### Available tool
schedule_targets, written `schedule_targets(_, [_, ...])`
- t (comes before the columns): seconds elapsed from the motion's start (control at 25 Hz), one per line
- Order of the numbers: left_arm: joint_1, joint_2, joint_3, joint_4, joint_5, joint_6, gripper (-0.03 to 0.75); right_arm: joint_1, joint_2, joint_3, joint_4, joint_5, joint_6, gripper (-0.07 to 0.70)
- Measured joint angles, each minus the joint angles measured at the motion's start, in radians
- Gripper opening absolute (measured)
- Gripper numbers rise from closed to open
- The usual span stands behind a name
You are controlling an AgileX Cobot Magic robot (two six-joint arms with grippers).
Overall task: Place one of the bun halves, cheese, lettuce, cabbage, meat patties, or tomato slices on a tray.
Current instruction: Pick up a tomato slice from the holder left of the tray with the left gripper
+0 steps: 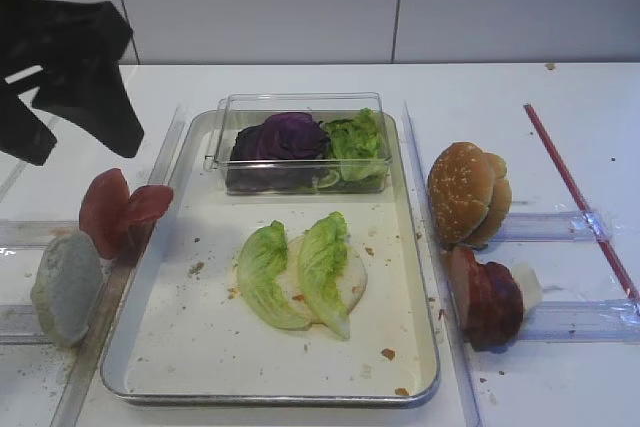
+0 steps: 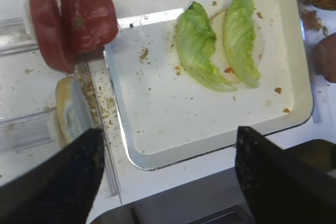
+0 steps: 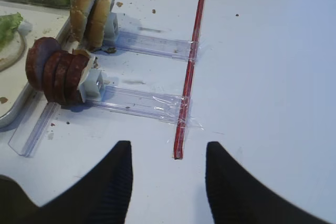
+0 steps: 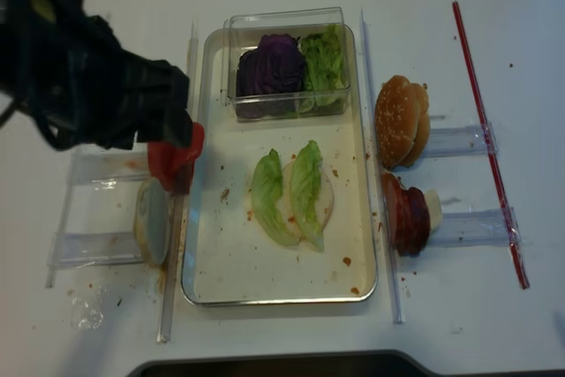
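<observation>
White worktop, silver metal tray [image 1: 415, 247] centred. Left gripper [image 2: 168, 174] hovered wide open, empty, near red tomato slices [image 2: 73, 22] at tray's left edge; right gripper [image 3: 168, 174] gaped, empty. Best: straddle outermost slice squarely.

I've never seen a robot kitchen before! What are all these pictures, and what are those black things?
The black things are a robot's two arms. Two pictures look down from above; two come from cameras on its wrists. The left gripper and right gripper are both open, holding nothing. On the white table sits a silver tray with lettuce on a pale round slice. Beside it stand tomato slices, bun halves and meat patties. A clear box holds purple cabbage.
</observation>
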Motion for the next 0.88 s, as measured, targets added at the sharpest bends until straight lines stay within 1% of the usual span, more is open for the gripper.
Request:
schedule_targets(0.12, [-0.031, 0.072, -0.030, 0.051, -0.002, -0.040, 0.503, 0.000, 0.000, 0.000, 0.000, 0.000, 0.000, 0.373])
schedule_targets(0.28, [-0.056, 0.161, -0.071, 0.089, -0.006, -0.063, 0.503, 0.000, 0.000, 0.000, 0.000, 0.000, 0.000, 0.373])
schedule_targets(0.6, [-0.068, 0.330, -0.151, 0.152, -0.014, -0.096, 0.503, 0.000, 0.000, 0.000, -0.001, 0.000, 0.000, 0.374])
schedule_targets(0.88, [-0.068, 0.429, -0.163, 0.186, -0.020, -0.131, 0.503, 0.000, 0.000, 0.000, -0.001, 0.000, 0.000, 0.374])
